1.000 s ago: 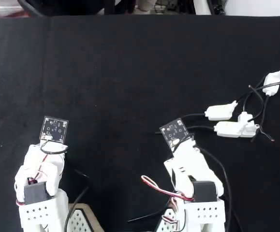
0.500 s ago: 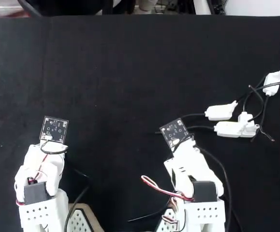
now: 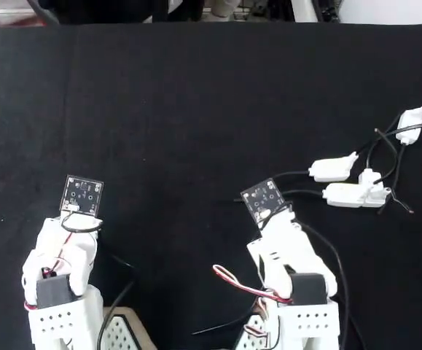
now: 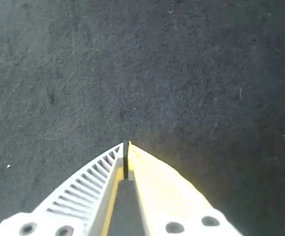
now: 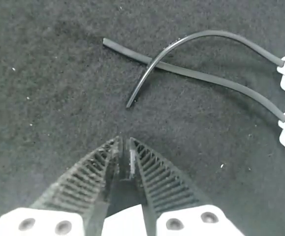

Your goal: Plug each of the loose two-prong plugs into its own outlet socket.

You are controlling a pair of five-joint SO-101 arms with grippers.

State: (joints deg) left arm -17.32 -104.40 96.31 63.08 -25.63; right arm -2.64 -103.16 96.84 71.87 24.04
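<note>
Left claw (image 4: 126, 150): white and yellow fingers pressed tip to tip, nothing held, over the black cloth table top (image 3: 196, 109) at near left. Right claw (image 5: 124, 143): black ribbed fingers all but closed, hairline gap at the tips, nothing held, near side right of centre. Just ahead of it two thin black cables (image 5: 154, 64) cross, loose ends on the cloth, each running to a white body. Task parts sit at right, past the right claw: long white plastic connector body (image 3: 332, 169), second white plastic connector body (image 3: 353, 194) just nearer, small white plastic connector piece (image 3: 413, 115) further out at far right. Can't tell plug from socket, or whether any are mated.
</note>
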